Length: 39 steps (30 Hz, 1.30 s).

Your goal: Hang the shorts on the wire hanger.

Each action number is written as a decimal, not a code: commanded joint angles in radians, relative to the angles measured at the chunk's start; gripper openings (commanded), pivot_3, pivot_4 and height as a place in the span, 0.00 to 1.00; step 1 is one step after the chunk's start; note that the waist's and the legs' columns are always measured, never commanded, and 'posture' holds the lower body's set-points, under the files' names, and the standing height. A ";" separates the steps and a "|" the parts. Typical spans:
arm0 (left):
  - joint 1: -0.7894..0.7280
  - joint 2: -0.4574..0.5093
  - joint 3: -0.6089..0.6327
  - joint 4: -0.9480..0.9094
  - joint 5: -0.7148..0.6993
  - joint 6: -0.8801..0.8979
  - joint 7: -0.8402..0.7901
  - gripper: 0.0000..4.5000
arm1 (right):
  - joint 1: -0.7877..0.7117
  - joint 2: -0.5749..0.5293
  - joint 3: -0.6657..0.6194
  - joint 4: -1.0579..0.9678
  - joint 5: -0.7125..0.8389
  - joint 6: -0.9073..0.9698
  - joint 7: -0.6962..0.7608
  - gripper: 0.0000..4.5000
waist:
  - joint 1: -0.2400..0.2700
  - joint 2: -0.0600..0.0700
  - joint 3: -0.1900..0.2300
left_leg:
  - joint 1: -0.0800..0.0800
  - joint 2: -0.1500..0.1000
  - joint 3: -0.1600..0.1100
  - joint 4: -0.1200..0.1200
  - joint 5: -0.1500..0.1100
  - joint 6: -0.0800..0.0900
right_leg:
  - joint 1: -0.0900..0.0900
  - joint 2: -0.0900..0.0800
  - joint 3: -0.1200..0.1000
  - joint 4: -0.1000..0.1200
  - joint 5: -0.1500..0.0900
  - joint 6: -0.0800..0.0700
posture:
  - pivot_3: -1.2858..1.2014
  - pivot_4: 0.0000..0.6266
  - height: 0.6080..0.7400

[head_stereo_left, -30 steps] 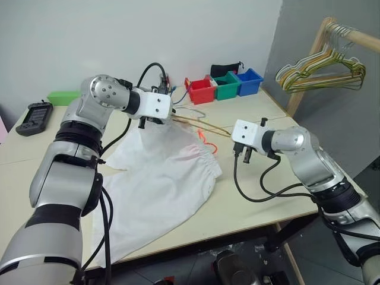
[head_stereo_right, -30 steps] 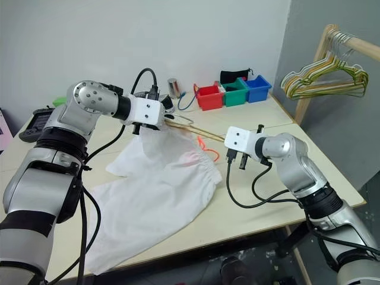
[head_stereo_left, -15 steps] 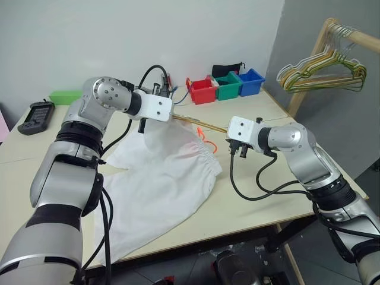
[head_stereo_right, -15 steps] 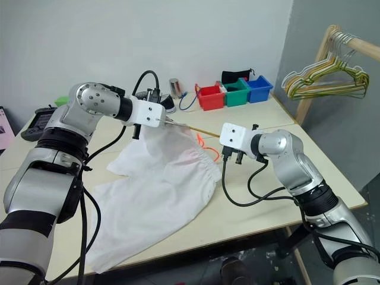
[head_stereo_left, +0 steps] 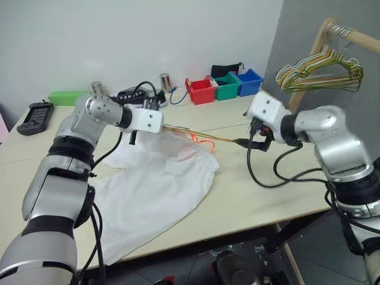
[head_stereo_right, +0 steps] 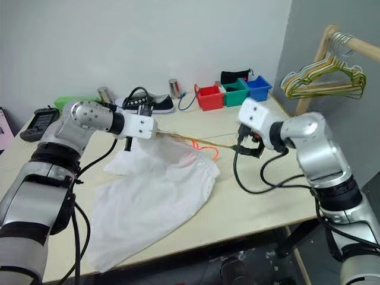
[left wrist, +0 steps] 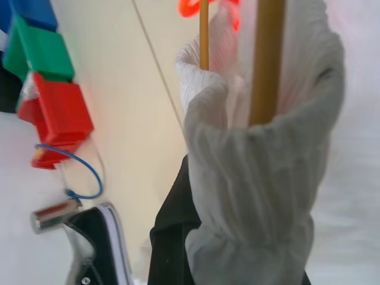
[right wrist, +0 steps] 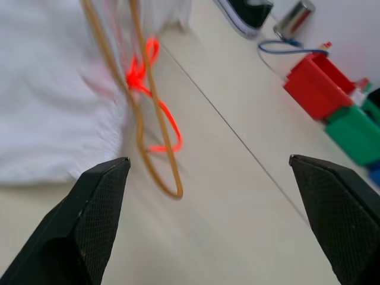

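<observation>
Partly done, by the look of it: left claw point(head_stereo_right: 142, 128) clamped tight on the gathered waistband of the shorts point(head_stereo_right: 157, 190) with the wire hanger point(head_stereo_right: 196, 141) running through the bunched fabric, most of the cloth lying spread on the table point(head_stereo_right: 255, 202). Right claw point(right wrist: 208, 225) spread wide and empty, lifted near the wire's free end, apparently not touching it. Left to do: pulling the fabric along the wire and evening it out.

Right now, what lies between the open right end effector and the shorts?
In the right wrist view, between the right end effector and the shorts lie bare table, the wire hanger end and an orange cord.
</observation>
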 commanded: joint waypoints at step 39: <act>0.278 0.143 0.217 -0.579 -0.267 0.580 -0.035 0.00 | 0.169 0.403 -0.121 0.337 0.304 0.165 -0.364 0.32 | 0.096 -0.007 -0.005 | 0.000 0.000 0.000 0.000 0.001 0.002 | -0.002 0.001 0.001 0.004 0.000 0.000 | 0.44 0.02 1.00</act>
